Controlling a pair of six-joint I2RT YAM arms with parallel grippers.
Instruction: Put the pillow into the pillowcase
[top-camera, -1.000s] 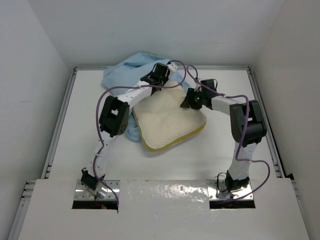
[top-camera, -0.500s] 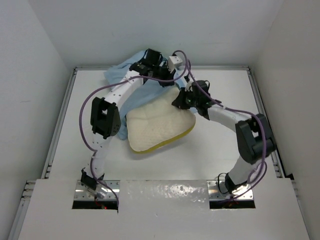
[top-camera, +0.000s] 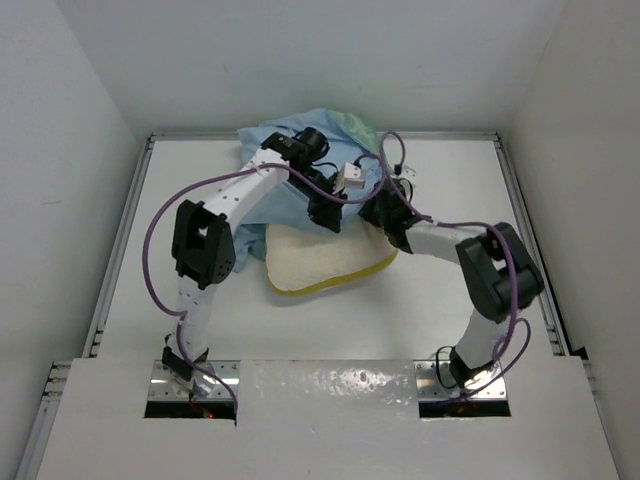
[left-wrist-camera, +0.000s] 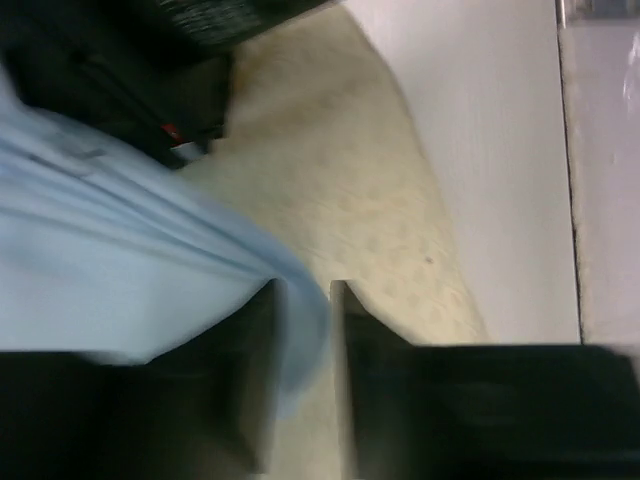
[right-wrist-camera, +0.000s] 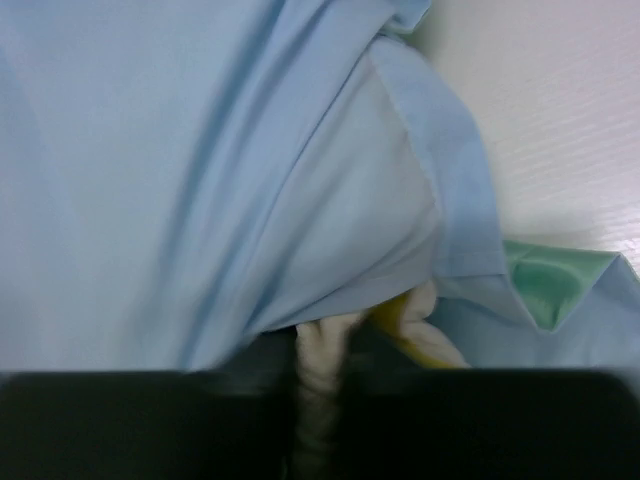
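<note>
- Pillow (right-wrist-camera: 318, 400) corner, cream with a bit of yellow band, is bunched between the pressed-together fingers of the right claw (right-wrist-camera: 320, 350) at the bottom centre of the right wrist view.
- It looks light, soft and squashy, so a pinch sinks in and the bulk sags behind it. The stitched yellow edge is probably the firmest place to take hold.
- Around that pinch the pillowcase (right-wrist-camera: 200, 150) drapes over the corner, light blue inner side showing, with a sea-green fold at the lower right.
- In the left wrist view, the left claw (left-wrist-camera: 300, 300) nips a fold of this blue cloth between fingers drawn nearly together.
- Thin and satin-like, the case should slide easily over the pile and may slip from a weak grip. The hem of its mouth seems the best hold.
- From above, the pillow lies at the frame's centre on the white worktop (top-camera: 420, 320). Its near part is bare, fluffy cream with a yellow rim, and its far part is under the case.
- The case is heaped at the upper centre, against the back wall.
</note>
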